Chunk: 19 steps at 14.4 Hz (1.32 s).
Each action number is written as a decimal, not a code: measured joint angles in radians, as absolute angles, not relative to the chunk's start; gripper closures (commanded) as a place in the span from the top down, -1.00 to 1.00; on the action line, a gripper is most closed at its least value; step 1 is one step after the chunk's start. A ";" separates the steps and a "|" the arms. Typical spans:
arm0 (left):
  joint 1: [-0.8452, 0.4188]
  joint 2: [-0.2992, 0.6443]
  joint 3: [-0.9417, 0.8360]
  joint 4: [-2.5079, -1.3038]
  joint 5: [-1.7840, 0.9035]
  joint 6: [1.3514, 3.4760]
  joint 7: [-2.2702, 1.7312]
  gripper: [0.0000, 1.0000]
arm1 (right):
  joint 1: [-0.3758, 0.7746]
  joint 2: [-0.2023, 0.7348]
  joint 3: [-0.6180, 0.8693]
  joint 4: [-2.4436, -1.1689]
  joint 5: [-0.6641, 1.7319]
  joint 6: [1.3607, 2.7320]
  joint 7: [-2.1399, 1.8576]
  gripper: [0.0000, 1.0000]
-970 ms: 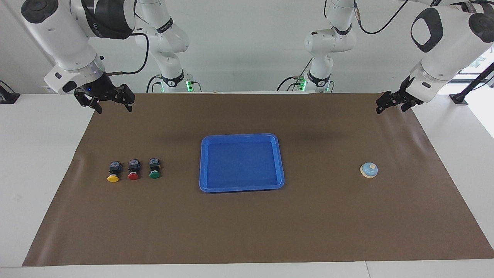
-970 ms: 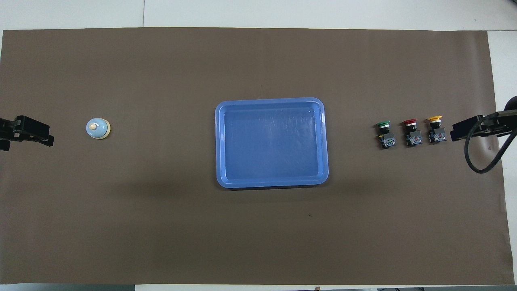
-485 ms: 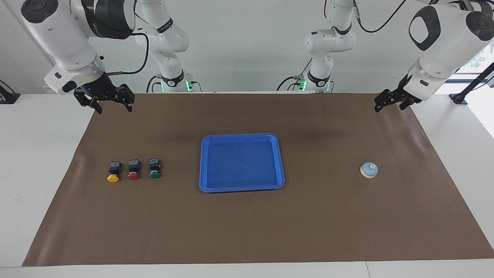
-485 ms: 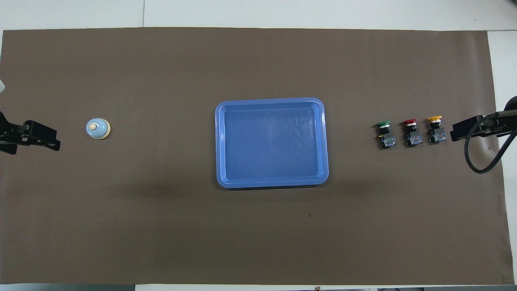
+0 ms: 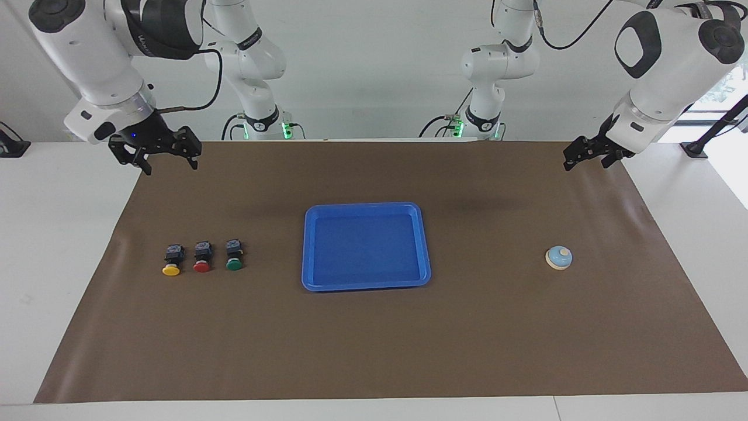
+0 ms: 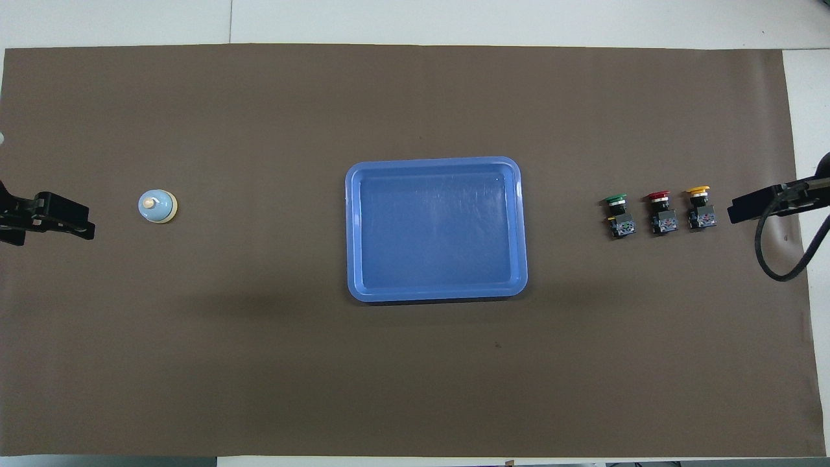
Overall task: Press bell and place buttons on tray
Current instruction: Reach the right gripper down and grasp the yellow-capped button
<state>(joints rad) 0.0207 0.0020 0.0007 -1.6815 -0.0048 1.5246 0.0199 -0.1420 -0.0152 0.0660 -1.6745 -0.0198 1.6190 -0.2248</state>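
The light blue bell (image 5: 559, 257) stands on the mat toward the left arm's end; it also shows in the overhead view (image 6: 157, 206). The yellow button (image 5: 171, 259), red button (image 5: 202, 256) and green button (image 5: 234, 255) lie in a row toward the right arm's end. The blue tray (image 5: 366, 285) lies empty at mid-table. My left gripper (image 5: 587, 165) hangs open and empty over the middle of the mat's edge near the bell. My right gripper (image 5: 170, 167) hangs open and empty over the middle of the mat's edge near the buttons.
A brown mat (image 5: 374, 351) covers most of the white table. In the overhead view the tray's rim (image 6: 436, 293) lies between the bell and the green button (image 6: 618, 216). A black cable (image 6: 778, 259) loops from the right wrist.
The left gripper has crept a little toward the table's middle. The right gripper has shifted slightly toward its own end. Bell, buttons and tray have not moved.
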 measured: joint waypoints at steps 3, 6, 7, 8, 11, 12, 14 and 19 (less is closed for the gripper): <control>0.021 0.002 0.001 -1.682 -0.005 1.531 0.020 1.00 | -0.153 -0.021 0.065 -1.731 -0.019 1.745 -0.246 1.00; 0.019 0.002 -0.001 -1.682 -0.005 1.552 0.021 1.00 | -0.204 -0.023 0.065 -1.856 -0.019 1.890 -0.259 1.00; 0.015 0.002 -0.002 -1.682 -0.005 1.567 0.021 1.00 | -0.228 -0.007 0.065 -1.884 -0.019 1.917 -0.271 1.00; 0.010 0.002 -0.003 -1.682 -0.005 1.585 0.021 1.00 | -0.250 0.018 0.064 -1.904 -0.019 1.951 -0.282 1.00; -0.001 0.002 -0.006 -1.681 -0.005 1.607 0.021 1.00 | -0.275 0.118 0.063 -1.918 -0.019 2.053 -0.298 1.00; -0.003 0.002 -0.006 -1.681 -0.005 1.607 0.021 1.00 | -0.277 0.146 0.063 -1.923 -0.019 2.087 -0.303 1.00; -0.010 0.000 -0.006 -1.680 -0.005 1.606 0.021 1.00 | -0.279 0.182 0.063 -1.946 -0.019 2.145 -0.307 1.00; -0.022 -0.006 -0.006 -1.680 -0.005 1.604 0.021 1.00 | -0.296 0.243 0.063 -1.965 -0.019 2.195 -0.320 1.00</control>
<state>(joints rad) -0.0217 -0.0065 -0.0060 -1.6800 -0.0048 1.6036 0.0212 -0.2962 0.2433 0.0630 -1.9646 -0.0194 2.1954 -0.3201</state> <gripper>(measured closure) 0.000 0.000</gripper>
